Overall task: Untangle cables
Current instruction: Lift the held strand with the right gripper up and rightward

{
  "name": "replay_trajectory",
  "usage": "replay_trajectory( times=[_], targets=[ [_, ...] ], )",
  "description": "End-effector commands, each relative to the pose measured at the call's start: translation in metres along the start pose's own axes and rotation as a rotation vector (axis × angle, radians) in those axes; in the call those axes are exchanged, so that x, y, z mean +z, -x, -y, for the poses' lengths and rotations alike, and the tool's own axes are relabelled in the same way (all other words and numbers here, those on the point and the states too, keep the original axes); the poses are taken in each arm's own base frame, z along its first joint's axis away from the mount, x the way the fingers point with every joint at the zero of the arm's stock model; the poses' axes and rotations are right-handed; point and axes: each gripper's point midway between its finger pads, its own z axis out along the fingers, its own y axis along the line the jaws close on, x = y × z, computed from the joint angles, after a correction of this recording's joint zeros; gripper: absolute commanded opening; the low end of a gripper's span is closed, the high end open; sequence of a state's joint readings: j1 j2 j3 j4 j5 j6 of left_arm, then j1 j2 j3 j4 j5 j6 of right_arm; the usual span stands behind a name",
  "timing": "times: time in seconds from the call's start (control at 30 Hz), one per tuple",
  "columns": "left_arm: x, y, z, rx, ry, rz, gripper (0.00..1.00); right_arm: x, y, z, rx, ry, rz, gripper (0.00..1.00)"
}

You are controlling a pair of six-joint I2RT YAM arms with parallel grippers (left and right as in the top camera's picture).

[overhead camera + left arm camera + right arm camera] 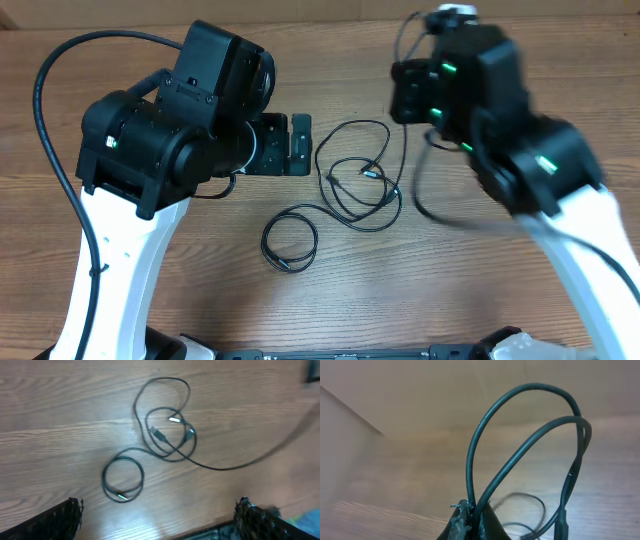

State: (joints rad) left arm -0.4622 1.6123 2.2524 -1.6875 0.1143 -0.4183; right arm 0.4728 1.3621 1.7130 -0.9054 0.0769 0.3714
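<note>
Light wooden table (400,290), horizontal grain, soft glare on its surface

Overhead straight down, far — left wrist nearer, shares cables (371,173); right wrist close-up.

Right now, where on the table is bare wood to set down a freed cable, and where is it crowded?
Bare: the near strip of the table, in front of the small coil, between the arm bases; also the far strip between the arms. Crowded: the centre, where the cables loop beside the open left gripper.
</note>
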Motion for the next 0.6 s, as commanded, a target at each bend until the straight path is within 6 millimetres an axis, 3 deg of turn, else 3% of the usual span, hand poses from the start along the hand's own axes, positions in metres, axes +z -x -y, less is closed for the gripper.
replay_trajectory(
  times=[0.0,0.13,0.23,0.37,0.57],
  targets=[
    [0.006,-0.007,0.024,0.072,-0.138,-0.073,1.0,-0.057,0.024,-0.015,0.039,0.096,0.115,0.04],
    [0.002,-0.021,0.064,0.29,-0.384,-0.132,1.0,-0.087,0.031,-0.018,0.139,0.14,0.16,0.04],
    [-0.007,-0.03,0.089,0.396,-0.533,-0.142,1.0,-0.098,0.027,-0.03,0.21,0.224,0.132,0.04],
    [-0.01,-0.033,0.1,0.425,-0.571,-0.141,1.0,-0.101,0.017,-0.047,0.234,0.322,0.063,0.04],
    [-0.012,-0.048,0.113,0.467,-0.601,-0.173,1.0,-0.101,0.023,-0.049,0.393,0.336,0.057,0.04]
  ],
)
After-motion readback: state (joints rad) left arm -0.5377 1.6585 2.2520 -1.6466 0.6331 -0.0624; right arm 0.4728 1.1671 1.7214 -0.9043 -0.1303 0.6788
